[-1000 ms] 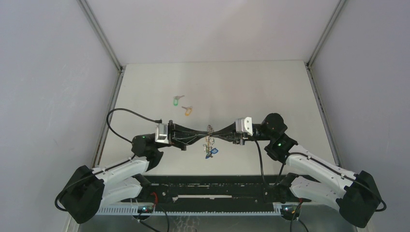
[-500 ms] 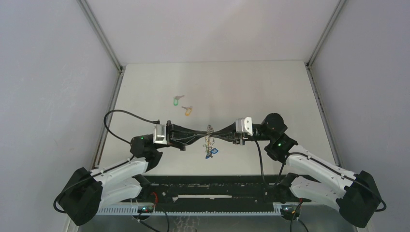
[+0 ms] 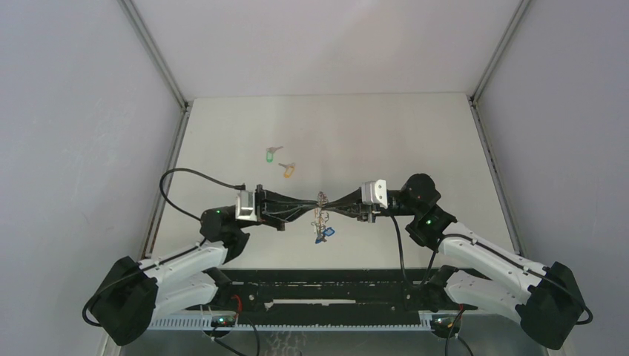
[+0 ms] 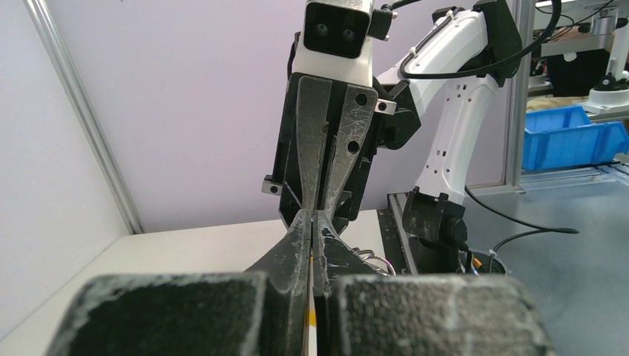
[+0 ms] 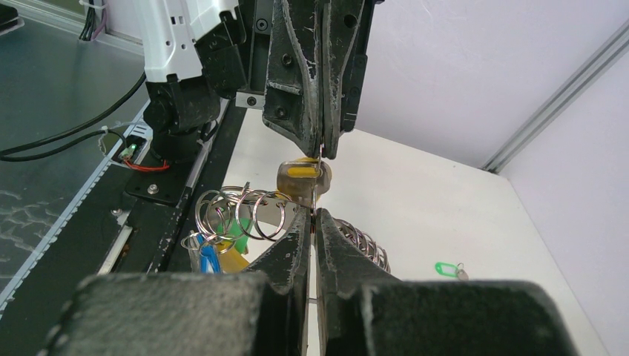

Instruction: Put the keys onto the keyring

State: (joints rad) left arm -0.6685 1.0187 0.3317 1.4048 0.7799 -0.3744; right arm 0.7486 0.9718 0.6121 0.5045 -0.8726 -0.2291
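— From above, where is the work?
— Over the table [image 3: 400, 133], between the arms. The left gripper [image 3: 314, 208] and right gripper [image 3: 333, 208] point at each other tip to tip, both closed. The keyring [image 3: 321, 217] dangles from where they meet, its blue tag [image 3: 325, 234] lowest. From here I cannot tell which one carries it
— And the loose keys?
— The green key [image 3: 271, 155] and orange key [image 3: 288, 170] lie on the table beyond the tips and off to the left, nearer the left arm
— Left wrist camera?
— Its own jaws are pressed flat together, with a yellow sliver [image 4: 312, 319] in the seam. The right gripper's fingers come straight at them, on one line. The keyring is almost all hidden there
— Right wrist camera?
— Clearest. The right jaws are closed and the wire loops [image 5: 237, 213] hang just beside their tips, so I judge it has the keyring. The left jaws look closed on an amber-tagged third key [image 5: 300, 178]. Its thin metal part runs along the line joining the two grippers, aimed at the right tips
— So the next move?
— Probably feeding that key end-on into a loop. The loops sit on both sides of that line
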